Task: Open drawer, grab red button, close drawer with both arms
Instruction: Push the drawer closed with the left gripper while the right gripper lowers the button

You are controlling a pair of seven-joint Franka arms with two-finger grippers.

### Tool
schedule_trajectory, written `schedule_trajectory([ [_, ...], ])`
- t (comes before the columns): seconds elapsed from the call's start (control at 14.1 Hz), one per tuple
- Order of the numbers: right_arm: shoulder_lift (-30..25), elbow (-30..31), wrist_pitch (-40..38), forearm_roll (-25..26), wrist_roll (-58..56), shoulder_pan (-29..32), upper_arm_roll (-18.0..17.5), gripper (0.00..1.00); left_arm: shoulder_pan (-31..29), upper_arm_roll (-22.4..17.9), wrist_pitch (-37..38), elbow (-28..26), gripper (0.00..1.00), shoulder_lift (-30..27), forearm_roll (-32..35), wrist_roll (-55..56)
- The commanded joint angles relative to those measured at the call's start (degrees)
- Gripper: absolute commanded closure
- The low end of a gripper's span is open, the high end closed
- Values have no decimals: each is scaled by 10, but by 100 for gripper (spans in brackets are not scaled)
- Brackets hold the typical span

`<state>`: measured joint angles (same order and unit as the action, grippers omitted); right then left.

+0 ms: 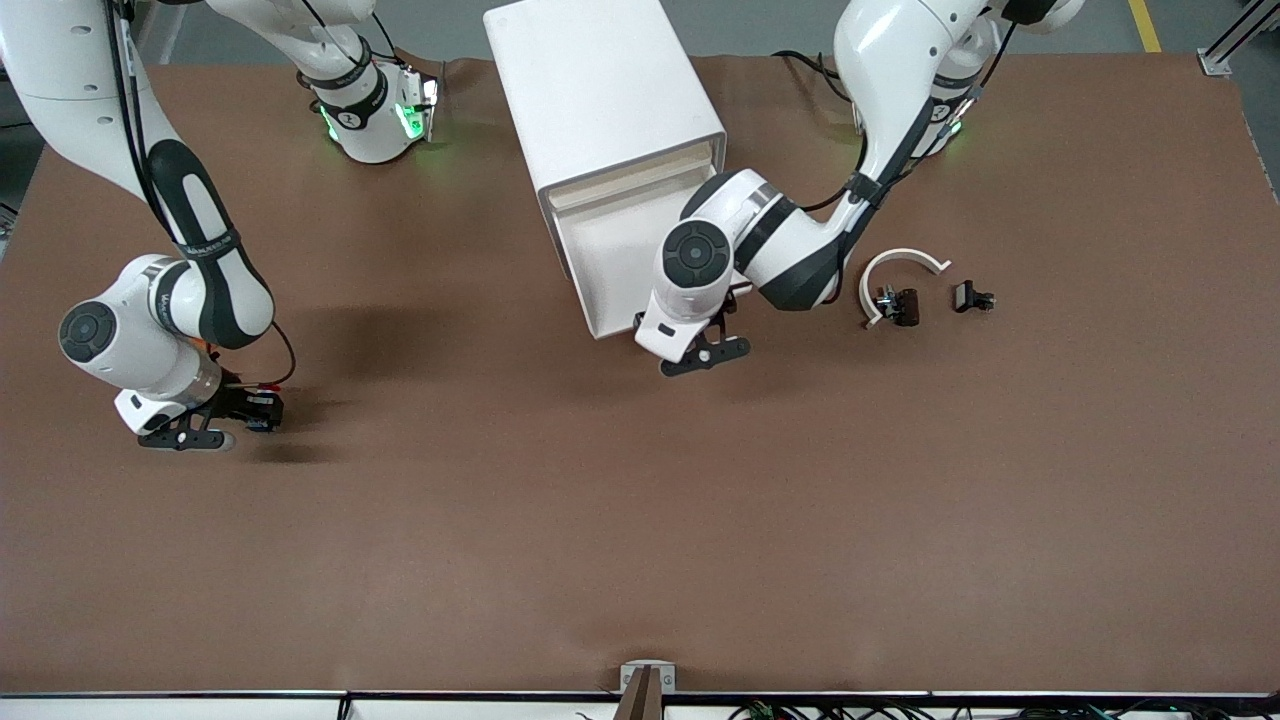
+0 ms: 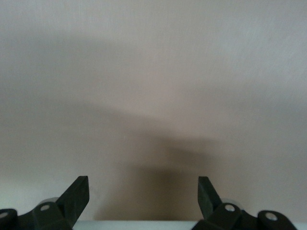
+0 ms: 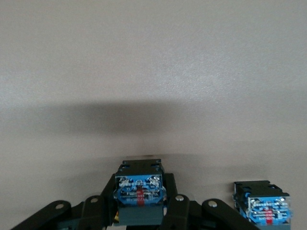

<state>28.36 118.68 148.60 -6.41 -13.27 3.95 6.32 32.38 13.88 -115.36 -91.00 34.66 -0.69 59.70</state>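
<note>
Two white arms over a brown table [image 1: 640, 520], seen from a high camera facing them. Right gripper [image 1: 215, 425] low over the table at the right arm's end, well apart from the cabinet, fingers closed on the button [image 1: 262, 400]; in the right wrist view the button [image 3: 139, 196] sits clamped between the two black fingers [image 3: 175, 206], its blue terminal underside facing the lens, long axis running roughly along the gripper's reach. A second, similar blue-backed part [image 3: 263, 206] showing just beside the held one in that wrist view; whether it is another button lying on the table or a mirror image of some kind, hard to say from this angle. Left gripper [image 1: 703, 352] down at the front edge of the white drawer [image 1: 610, 270], which stands pulled out of the white cabinet [image 1: 600, 90] toward the camera; left gripper [image 2: 143, 203] in its own wrist view spread wide and empty, table top filling nearly everything ahead of it, some way below, with only a pale strip of the drawer at the bottom edge. Drawer lying right beside the left fingertips, sliding axis pointing back into the cabinet, so the left arm is the nearer one for a closing push. Toward the left arm's end, a white curved bracket [image 1: 900, 275] and two small dark parts [image 1: 973, 297] on the table, untouched.
</note>
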Motion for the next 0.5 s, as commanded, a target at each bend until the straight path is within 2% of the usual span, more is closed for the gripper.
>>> schedule_trajectory([
  [0.0,8,-5,2,3,-7,11,-8,100,3,14,19,-19,0,-13,-25,21],
  [0.43,8,1,-6,-2,-2,18,-9,100,-1,23,34,-25,0,-14,-115,45],
])
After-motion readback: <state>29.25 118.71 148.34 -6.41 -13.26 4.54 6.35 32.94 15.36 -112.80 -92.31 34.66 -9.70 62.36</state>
